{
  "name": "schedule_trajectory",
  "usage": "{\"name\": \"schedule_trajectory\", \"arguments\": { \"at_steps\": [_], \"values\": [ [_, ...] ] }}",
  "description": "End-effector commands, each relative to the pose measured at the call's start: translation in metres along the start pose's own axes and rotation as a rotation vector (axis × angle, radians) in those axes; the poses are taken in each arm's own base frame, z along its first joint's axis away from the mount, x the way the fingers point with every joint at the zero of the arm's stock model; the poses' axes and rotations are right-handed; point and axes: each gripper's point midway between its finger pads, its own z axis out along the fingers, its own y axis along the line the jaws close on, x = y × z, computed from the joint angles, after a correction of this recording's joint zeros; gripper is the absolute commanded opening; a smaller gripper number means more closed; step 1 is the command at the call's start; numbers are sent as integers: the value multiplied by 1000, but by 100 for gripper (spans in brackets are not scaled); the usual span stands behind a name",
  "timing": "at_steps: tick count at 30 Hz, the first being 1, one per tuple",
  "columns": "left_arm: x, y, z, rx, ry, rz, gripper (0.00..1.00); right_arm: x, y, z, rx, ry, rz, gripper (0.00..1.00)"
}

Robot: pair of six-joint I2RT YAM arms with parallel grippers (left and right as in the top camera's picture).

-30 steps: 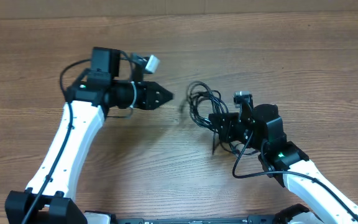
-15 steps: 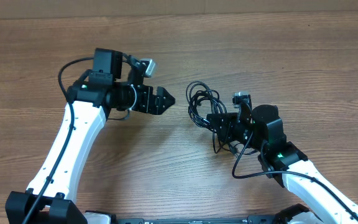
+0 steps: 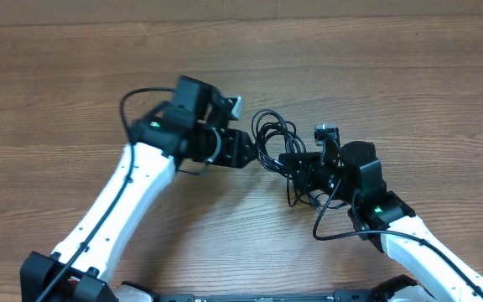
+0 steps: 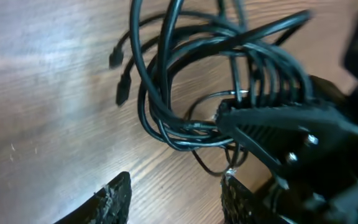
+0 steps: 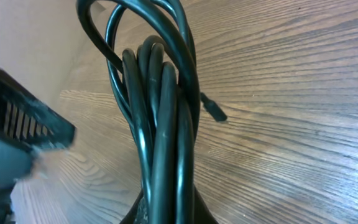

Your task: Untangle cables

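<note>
- Cables (image 3: 273,138): one tangled black bundle, a little toward 3 o'clock from the centre of the table (image 3: 57,67) in the overhead view. No strand is separated yet.
- Right gripper (image 3: 298,165): clamped tight on the bundle's 4 o'clock side. Its wrist view shows several strands pressed together, running straight out from between the jaws.
- Judged purpose: it acts as an anchor, pinning one side so the loops stand open instead of collapsing flat.
- The loops fan away from that grip toward 10 and 11 o'clock, so their free side faces the other arm.
- Left gripper (image 3: 246,153): at the bundle's 9 o'clock edge, just beside the outer loops. Its fingers (image 4: 114,199) are apart with only bare wood between them, and it holds nothing. Cannot tell from above whether it touches a strand.
- Left wrist view: the loops sit just ahead of the parted jaws. Two plug ends (image 4: 122,93) show free at 10 o'clock of the loops, outside the tangle.
- Judgement: the parted jaws look lined up to take one outer loop and pull it toward 9 o'clock against the anchor.
- Risk, judged: the strands overlap closely where the jaws would close. Catching two would drag the whole tangle along.
</note>
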Motion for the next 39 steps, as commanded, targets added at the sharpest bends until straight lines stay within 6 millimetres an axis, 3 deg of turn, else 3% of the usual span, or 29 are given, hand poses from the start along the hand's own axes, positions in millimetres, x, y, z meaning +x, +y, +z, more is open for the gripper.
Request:
{"name": "schedule_trajectory", "arguments": {
  "at_steps": [1,7,11,14,16,19,24,26,29,35,37,39],
  "values": [
    [5,14,17,-172,-23,-214,49,-6,9,-2,-39,-9,-1,4],
    [14,29,52,-306,-14,-371,40,-4,13,-3,-63,5,-2,4],
    [5,36,77,-299,-24,-420,34,-2,17,-3,-84,17,-3,4],
    [-3,35,84,-279,-52,-443,27,-1,16,-3,-81,21,-14,4],
    [-8,33,85,-268,-72,-449,19,1,15,-3,-78,26,-11,4],
    [-15,31,85,-252,-98,-440,16,0,17,-3,-88,23,-15,4],
    [-29,28,85,-234,-152,-423,25,4,38,-6,-204,58,-34,4],
    [-36,36,82,-258,-186,-428,25,7,37,-6,-199,72,-26,4],
    [-44,42,76,-233,-198,-453,14,11,34,-6,-191,84,-43,4],
    [-68,81,50,-209,-245,-567,6,11,32,-5,-180,80,-84,4],
    [-67,83,47,-170,-219,-591,5,9,28,-5,-155,68,-83,5],
    [-63,76,46,-101,-171,-593,10,8,25,-4,-139,60,-81,5]
  ]
}}
